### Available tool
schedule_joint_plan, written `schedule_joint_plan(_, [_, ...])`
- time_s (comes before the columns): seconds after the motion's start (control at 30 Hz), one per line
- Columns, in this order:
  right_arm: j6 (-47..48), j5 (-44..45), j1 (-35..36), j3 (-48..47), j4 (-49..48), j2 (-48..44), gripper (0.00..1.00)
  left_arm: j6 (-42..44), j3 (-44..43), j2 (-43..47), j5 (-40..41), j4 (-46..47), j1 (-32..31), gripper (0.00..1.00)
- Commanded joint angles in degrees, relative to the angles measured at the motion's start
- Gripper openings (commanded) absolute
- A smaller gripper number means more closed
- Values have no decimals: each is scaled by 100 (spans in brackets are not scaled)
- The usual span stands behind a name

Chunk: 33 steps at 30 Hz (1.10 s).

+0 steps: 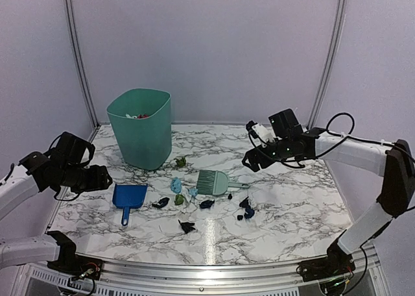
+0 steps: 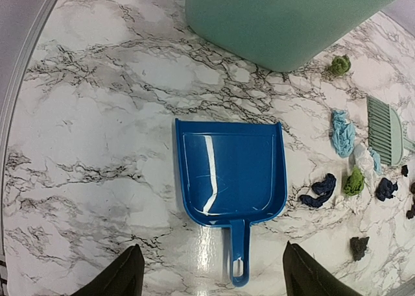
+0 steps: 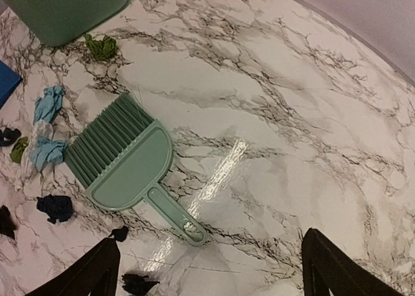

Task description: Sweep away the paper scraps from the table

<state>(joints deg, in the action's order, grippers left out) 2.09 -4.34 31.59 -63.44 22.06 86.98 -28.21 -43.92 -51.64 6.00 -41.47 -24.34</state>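
Observation:
Paper scraps lie scattered mid-table: a green wad [image 1: 181, 161] near the bin, light blue ones [image 1: 176, 184], and dark ones [image 1: 187, 226] [image 1: 249, 212]. My left gripper [image 1: 104, 178] hangs open above the blue dustpan [image 2: 230, 172], with the handle [image 2: 238, 257] between and below its fingers [image 2: 123, 276], untouched. My right gripper [image 1: 249, 163] hovers open over the mint-green hand brush [image 3: 126, 160], and its fingers [image 3: 343, 270] stand wide of the handle [image 3: 178, 215]. Light blue [image 3: 47, 152] and dark blue [image 3: 55, 207] scraps lie beside the bristles.
A teal waste bin [image 1: 139, 127] stands at the back left of the marble table [image 1: 292, 211], just behind the dustpan [image 1: 130, 195]. The brush [image 1: 213, 182] lies in the middle. A metal rail runs along the near edge [image 1: 207, 270]. Purple walls close the back and sides.

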Motion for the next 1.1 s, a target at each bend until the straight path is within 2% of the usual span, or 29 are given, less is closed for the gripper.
schedule_joint_plan(0.0, [1035, -267, 156, -248, 18, 222, 88, 166, -165, 117, -68, -79, -19, 76])
schedule_joint_plan(0.23, [2142, -368, 331, -308, 182, 641, 82, 140, -79, 218, -54, 36, -21, 78])
schedule_joint_plan(0.4, [2632, -752, 334, -736, 732, 1262, 69, 136, 1, 206, -19, 139, -20, 78])
schedule_joint_plan(0.67, [2998, -802, 338, -1261, 1091, 1999, 65, 193, 47, -46, 31, 263, -21, 79])
schedule_joint_plan(0.87, [3141, -788, 338, -1598, 1340, 2501, 57, 184, 57, -181, 46, 271, -13, 79])
schedule_joint_plan(1.07, [3327, -834, 333, -1596, 1189, 2717, 52, 184, 59, -215, 42, 269, -16, 78])
